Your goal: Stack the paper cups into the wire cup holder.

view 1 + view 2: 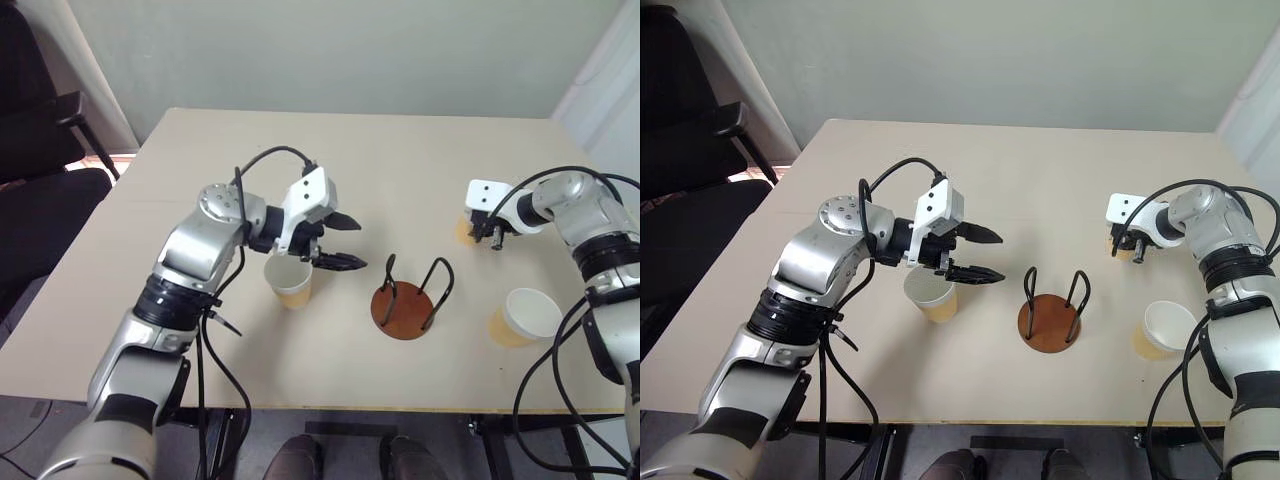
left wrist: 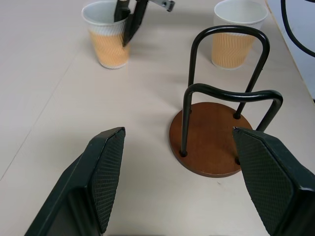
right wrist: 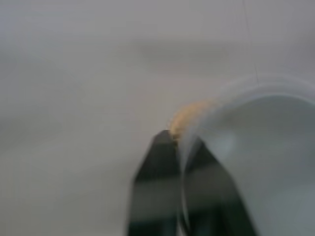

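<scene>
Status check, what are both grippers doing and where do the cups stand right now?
Right gripper shut on far cup rim. Left gripper open, empty, above near-left cup. Wire cup holder empty, unobstructed; third cup standing.

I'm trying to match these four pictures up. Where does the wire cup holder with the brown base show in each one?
Left eye view: wire cup holder, low, centre-right on the table.
Right eye view: low and right of centre.
Left wrist view: between the open left gripper's fingers.
Right wrist view: I can't make it out.
Shared landmark: the paper cup in the right gripper.
</scene>
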